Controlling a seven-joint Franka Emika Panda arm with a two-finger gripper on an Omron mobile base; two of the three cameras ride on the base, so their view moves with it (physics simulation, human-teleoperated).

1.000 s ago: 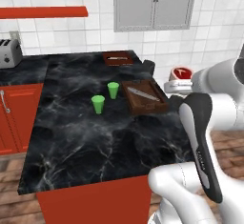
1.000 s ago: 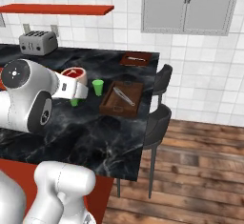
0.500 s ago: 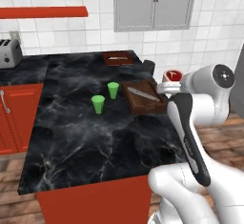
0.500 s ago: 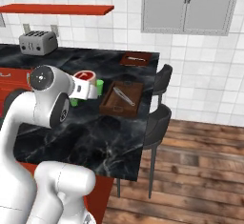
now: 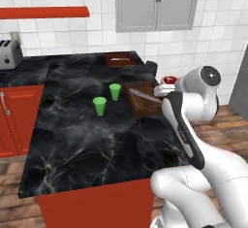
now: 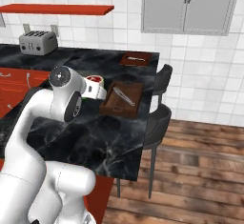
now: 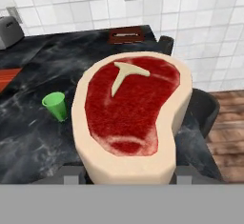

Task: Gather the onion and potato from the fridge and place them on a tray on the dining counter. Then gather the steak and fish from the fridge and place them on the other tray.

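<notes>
A raw red steak (image 7: 131,118) with a pale fat rim and a T-shaped bone sits between my fingers. My gripper (image 7: 128,171) is shut on it. The steak (image 5: 168,80) hangs at the right edge of the black dining counter (image 5: 87,139), just right of a wooden box. From the other side, the gripper (image 6: 97,88) holds the steak (image 6: 94,79) left of that box. A flat reddish-brown tray (image 5: 120,58) lies at the counter's far end, well beyond the hand; it shows again as tray (image 6: 136,58) and tray (image 7: 126,36). Onion, potato and fish are out of view.
A brown wooden box (image 5: 143,101) with a metal utensil lies near the hand. Two green cups (image 5: 99,105) (image 5: 115,91) stand mid-counter. A toaster (image 6: 38,42) sits at the back left. Two dark chairs (image 6: 159,118) stand along the counter's right side. Whether the grey upright face (image 5: 240,76) is the fridge I cannot tell.
The hand has carried the steak inward toward the counter's right edge and the wooden box, and the forearm has folded closer. The counter's things have not moved.
</notes>
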